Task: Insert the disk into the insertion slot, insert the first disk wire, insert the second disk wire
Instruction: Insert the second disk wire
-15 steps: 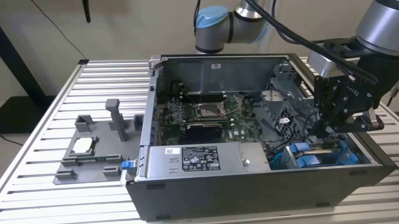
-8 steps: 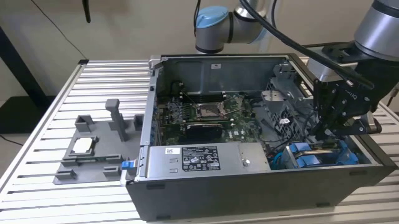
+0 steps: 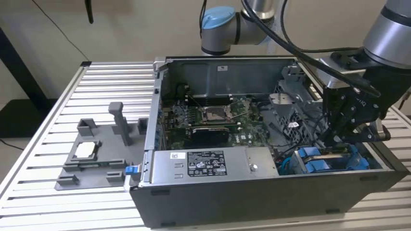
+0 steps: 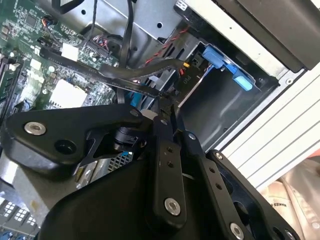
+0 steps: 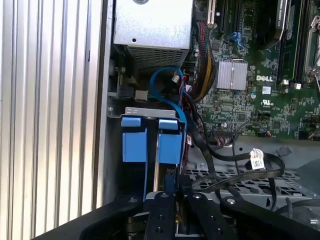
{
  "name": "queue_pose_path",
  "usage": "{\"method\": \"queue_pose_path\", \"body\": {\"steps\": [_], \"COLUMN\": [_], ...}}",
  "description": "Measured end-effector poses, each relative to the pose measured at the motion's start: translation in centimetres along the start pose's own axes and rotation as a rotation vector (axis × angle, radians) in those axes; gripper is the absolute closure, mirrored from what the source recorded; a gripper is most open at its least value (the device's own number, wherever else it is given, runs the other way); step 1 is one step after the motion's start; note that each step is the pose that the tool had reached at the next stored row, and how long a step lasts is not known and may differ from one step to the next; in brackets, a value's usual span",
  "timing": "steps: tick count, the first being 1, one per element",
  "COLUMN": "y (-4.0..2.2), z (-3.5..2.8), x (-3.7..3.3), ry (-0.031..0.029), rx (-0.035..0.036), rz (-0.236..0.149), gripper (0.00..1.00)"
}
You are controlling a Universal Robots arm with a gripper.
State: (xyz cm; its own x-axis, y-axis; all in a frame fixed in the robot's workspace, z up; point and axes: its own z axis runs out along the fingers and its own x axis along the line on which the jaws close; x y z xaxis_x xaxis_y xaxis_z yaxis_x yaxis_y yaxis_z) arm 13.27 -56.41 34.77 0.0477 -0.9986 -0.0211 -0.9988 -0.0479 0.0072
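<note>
Exterior view: the tool [image 3: 343, 137] hung inside the open computer case [image 3: 270, 202], low at the corner toward the exterior view's right, with its tip just above the blue-clipped insertion slot [image 3: 327, 161]. Its fingers were pressed nearly together. In the first wrist view the tool [image 5: 170, 192] stood right at the slot [image 5: 150, 112], whose two blue plastic clips sat side by side with a thin pale edge between them; whether that edge was the disk could not be told. In the second wrist view the tool's black links [image 4: 165, 165] pointed at a black flat cable [image 4: 145, 72] that ended in a connector close to a blue clip [image 4: 227, 65] of the cage. Beside the slot, toward the exterior view's left, lay the silver power-supply box [image 3: 205, 163], and behind it the green motherboard [image 3: 212, 118]. Outside the case, on the ribbed metal tabletop [image 3: 96, 82], stood a grey fixture [image 3: 96, 159] with a small pale part in it.
</note>
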Motion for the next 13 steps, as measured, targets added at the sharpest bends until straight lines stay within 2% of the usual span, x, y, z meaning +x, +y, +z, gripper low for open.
{"method": "queue_pose_path", "body": {"steps": [13], "y": [-0.26], "z": [0.46], "x": [0.02], "ry": [-0.0003], "rx": [0.0010], "rz": [0.045], "gripper": [0.84]}}
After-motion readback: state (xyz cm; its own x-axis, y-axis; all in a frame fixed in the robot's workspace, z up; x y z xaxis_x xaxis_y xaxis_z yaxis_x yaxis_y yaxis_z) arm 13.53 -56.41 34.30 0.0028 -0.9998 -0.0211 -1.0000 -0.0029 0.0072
